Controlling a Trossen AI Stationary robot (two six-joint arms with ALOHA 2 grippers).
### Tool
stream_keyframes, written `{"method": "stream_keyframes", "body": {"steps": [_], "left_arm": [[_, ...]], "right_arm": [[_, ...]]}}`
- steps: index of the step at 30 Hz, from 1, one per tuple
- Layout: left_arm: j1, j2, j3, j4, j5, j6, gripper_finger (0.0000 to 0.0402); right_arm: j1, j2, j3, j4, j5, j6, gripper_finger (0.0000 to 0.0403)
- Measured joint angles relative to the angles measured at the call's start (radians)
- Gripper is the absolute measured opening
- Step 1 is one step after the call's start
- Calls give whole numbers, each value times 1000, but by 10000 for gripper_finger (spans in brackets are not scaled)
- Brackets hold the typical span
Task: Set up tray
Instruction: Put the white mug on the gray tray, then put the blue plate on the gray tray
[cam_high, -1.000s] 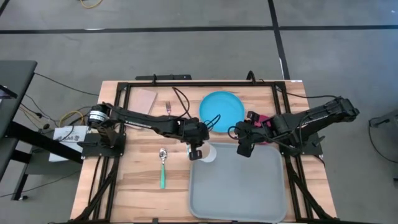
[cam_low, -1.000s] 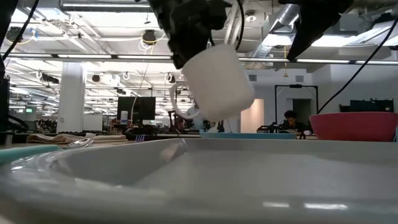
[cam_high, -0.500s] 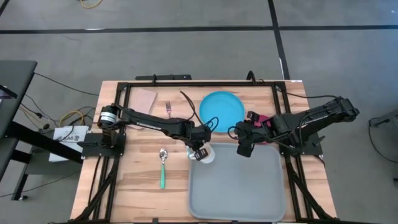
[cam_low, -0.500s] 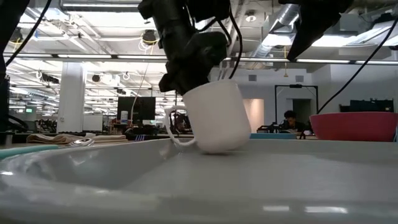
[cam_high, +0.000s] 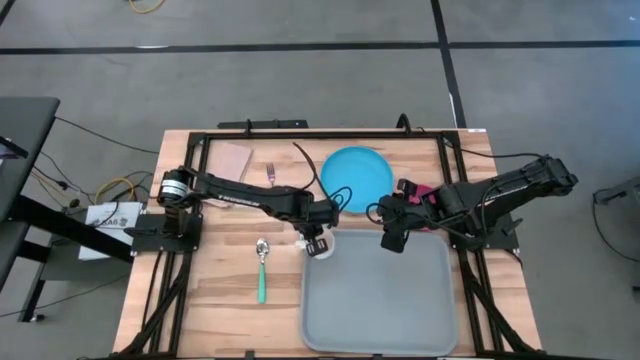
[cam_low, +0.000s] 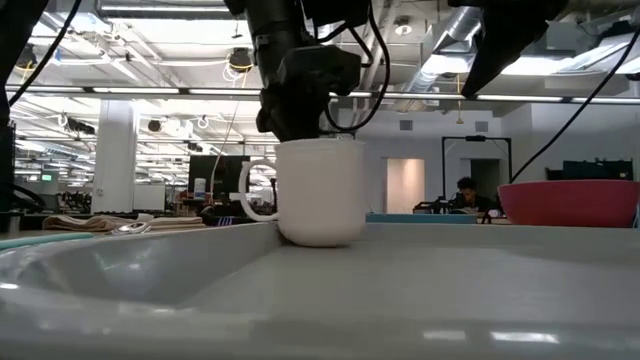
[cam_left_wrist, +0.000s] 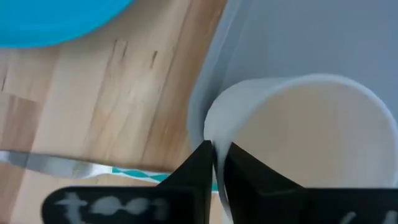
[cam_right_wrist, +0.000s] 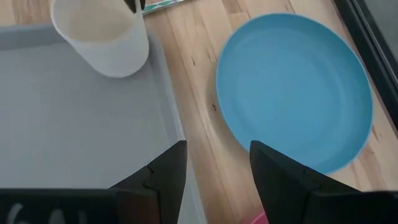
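Grey plastic, the tray (cam_high: 380, 295) lies on the wooden table (cam_high: 215, 300) at its near edge, right of the spoon (cam_high: 262, 268). A white mug (cam_low: 320, 192) stands upright in the tray's far left corner, just inside the rim. The left gripper (cam_high: 318, 241) sits over that corner, its fingers (cam_left_wrist: 202, 168) nearly closed and pinching the mug's rim. The right gripper (cam_high: 392, 238) hangs over the tray's far edge, fingers (cam_right_wrist: 171, 171) spread and holding nothing, beside the blue plate (cam_high: 357, 178).
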Motion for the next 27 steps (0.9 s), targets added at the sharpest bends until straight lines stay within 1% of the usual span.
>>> {"method": "stream_keyframes", "body": {"steps": [7,10,12,17,20,23,27], "left_arm": [[0,1,0,-4,-8,10,58],[0,1,16,-2,-8,36,66],[0,1,44,-32,-8,47,68],[0,1,183,-194,15,67,68],[0,1,305,-328,4,85,68],[2,1,433,-474,-29,91,67],[3,0,596,-664,-114,93,67]], "right_arm": [[0,0,0,0,-4,20,170],[0,0,0,0,-4,20,169],[0,0,0,-1,-4,20,169],[0,0,0,0,-7,20,168],[0,0,0,0,-7,-21,169],[0,0,0,0,-7,-48,170],[0,0,0,27,-8,-48,171]]}}
